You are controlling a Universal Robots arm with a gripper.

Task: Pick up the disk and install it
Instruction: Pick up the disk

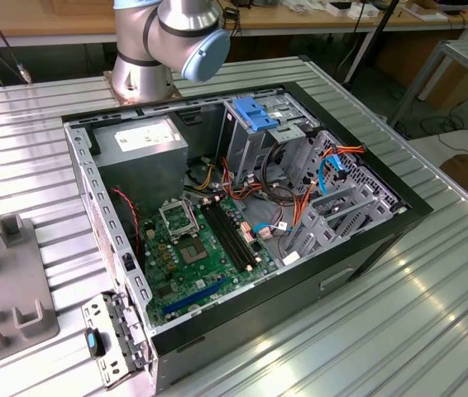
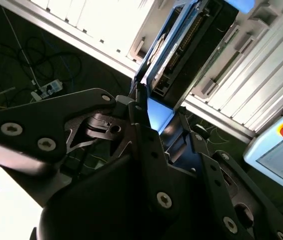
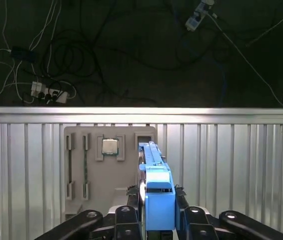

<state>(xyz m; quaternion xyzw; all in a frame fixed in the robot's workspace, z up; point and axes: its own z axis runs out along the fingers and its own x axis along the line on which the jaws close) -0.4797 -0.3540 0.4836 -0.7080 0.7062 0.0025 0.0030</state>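
I'm seeing the computer case (image 1: 242, 223) lying open on the bench (image 1: 432, 314), the arm's base (image 1: 139, 78) standing behind it and the fixture tray (image 1: 11, 289) sitting at the exterior view's left. The disk (image 3: 156, 185) is sitting on edge between the jaws.

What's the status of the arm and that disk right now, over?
Tool shut on the disk. Disk held on edge, blue rail showing. Grey fixture plate beyond it; no obstruction seen.

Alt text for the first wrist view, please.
A black gripper holds a flat dark disk in bright blue plastic rails on edge between its fingers, facing a ribbed metal table. On the table lies a grey fixture tray holding a square silver chip.
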